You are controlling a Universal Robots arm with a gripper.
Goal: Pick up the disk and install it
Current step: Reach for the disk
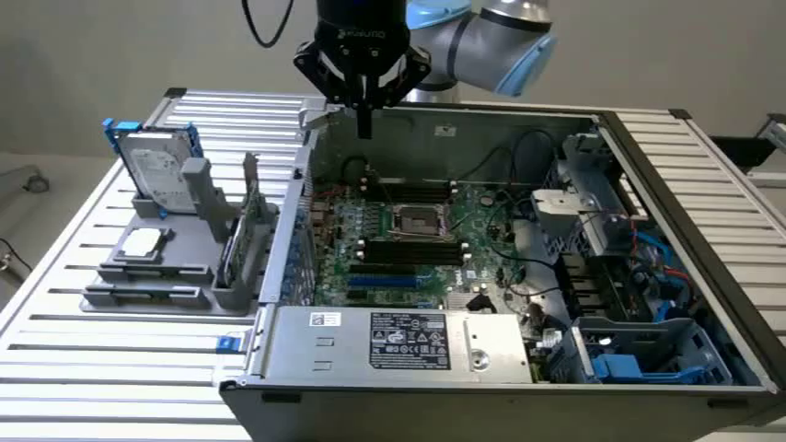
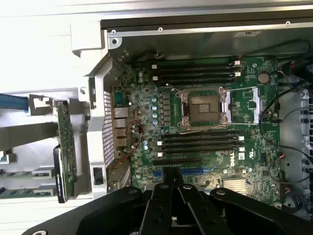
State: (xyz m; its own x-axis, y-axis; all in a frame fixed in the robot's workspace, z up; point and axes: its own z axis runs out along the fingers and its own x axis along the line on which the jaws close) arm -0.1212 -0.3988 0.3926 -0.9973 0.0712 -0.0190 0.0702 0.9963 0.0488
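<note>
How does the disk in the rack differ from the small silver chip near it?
The disk stands on edge in the grey holder; the chip lies flat on it. The disk is larger and rectangular; the chip is small and square. The disk has a blue frame along its edge; the chip has none. Both are silver-grey and sit outside the computer case.

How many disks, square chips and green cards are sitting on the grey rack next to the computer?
disk: 1
square silver chip: 1
green circuit card: 1
Total: 3
</note>
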